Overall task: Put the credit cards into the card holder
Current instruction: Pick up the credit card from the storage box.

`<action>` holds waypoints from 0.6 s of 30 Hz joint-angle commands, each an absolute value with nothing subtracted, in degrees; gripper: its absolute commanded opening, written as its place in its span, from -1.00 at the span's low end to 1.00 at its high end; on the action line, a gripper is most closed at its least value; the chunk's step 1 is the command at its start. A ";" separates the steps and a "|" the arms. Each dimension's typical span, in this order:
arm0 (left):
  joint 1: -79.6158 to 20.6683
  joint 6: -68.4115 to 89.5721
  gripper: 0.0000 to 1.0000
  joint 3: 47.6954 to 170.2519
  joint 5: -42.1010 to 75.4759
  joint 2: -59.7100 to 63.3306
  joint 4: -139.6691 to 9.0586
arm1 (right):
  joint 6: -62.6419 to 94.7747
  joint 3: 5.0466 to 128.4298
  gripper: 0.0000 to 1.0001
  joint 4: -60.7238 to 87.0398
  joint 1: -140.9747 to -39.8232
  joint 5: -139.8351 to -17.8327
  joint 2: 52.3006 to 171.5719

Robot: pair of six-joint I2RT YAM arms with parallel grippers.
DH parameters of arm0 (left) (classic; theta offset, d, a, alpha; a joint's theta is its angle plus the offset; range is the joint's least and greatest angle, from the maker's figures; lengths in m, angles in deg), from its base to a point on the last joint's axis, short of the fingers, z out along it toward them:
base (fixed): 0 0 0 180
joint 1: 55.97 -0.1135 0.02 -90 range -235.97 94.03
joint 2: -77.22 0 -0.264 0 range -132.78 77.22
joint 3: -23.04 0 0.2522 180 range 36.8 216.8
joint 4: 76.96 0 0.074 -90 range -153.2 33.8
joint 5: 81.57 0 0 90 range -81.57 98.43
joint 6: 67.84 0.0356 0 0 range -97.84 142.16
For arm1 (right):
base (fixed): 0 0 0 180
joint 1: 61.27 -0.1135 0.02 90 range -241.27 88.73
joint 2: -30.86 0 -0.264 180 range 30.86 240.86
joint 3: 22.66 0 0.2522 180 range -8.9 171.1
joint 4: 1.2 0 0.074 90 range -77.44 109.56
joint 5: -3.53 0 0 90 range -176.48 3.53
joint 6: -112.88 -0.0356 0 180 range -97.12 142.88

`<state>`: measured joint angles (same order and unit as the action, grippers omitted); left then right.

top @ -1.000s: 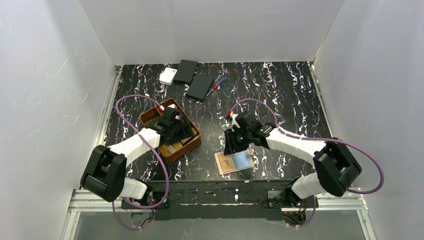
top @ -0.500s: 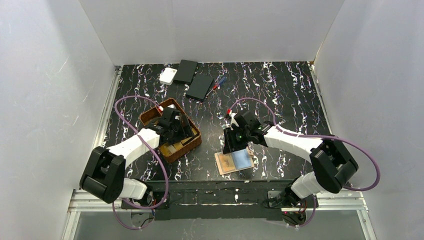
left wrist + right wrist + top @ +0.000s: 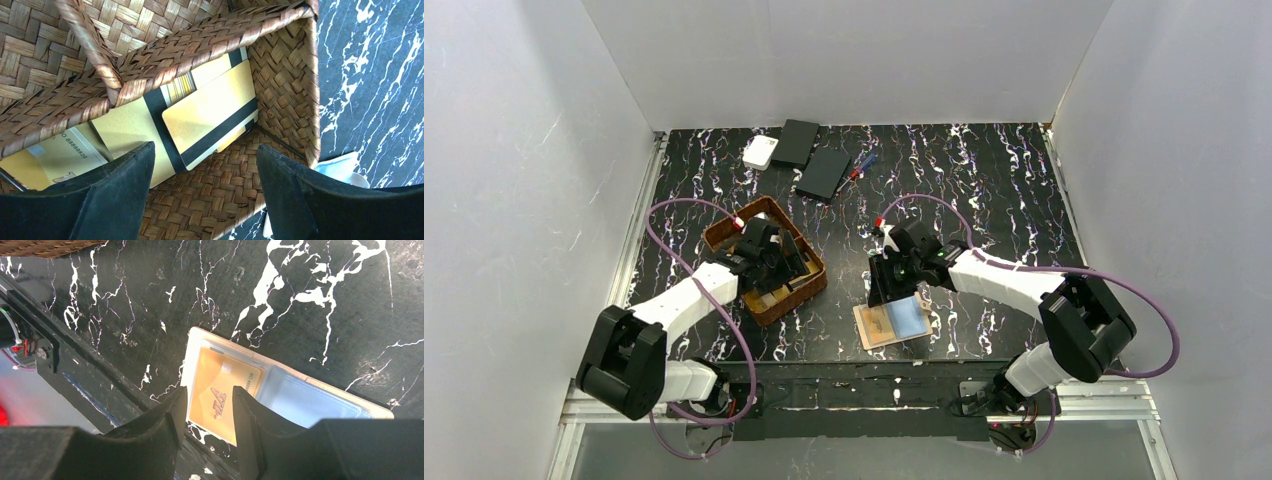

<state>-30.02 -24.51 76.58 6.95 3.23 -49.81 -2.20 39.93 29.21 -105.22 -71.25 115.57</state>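
**Top external view.** Black, white-veined table enclosed by plain white walls. At the far edge lie a white box, two flat black boxes and some pens. A brown woven tray sits left of centre, and the left gripper reaches down into its near compartment. The card holder lies open and flat near the front edge, right of the tray and apart from it. The right gripper hangs over the holder's far-left part.

**Left wrist view.** The left gripper has its jaws spread wide, with nothing between them. Below the gap, the credit cards lie in a loose overlapping pile on the tray floor, gold-coloured with black stripes, bounded by the tray wall and a woven divider. The fingers appear clear of the cards, though the angle leaves contact uncertain.

**Right wrist view.** The right gripper has its jaws partly apart with nothing clamped between them. Under them lies the card holder, spread open. An orange card sits under its clear left pocket, and a bluish surface fills the right pocket.
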 commanded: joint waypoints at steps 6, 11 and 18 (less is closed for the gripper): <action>-30.66 -25.33 0.36 75.36 8.40 -2.05 -53.32 | -1.73 42.54 -0.07 29.63 -105.04 -70.63 115.80; -30.66 -24.58 0.20 74.83 8.40 -1.56 -55.49 | -1.76 42.60 -0.07 29.65 -105.04 -70.56 115.80; -30.68 -24.45 -0.07 75.36 8.42 0.13 -55.65 | -1.75 42.52 -0.07 29.37 -105.04 -70.32 116.01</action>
<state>-30.48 -24.93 75.86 8.42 -1.11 -55.79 -2.22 40.14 29.23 -105.22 -71.25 115.67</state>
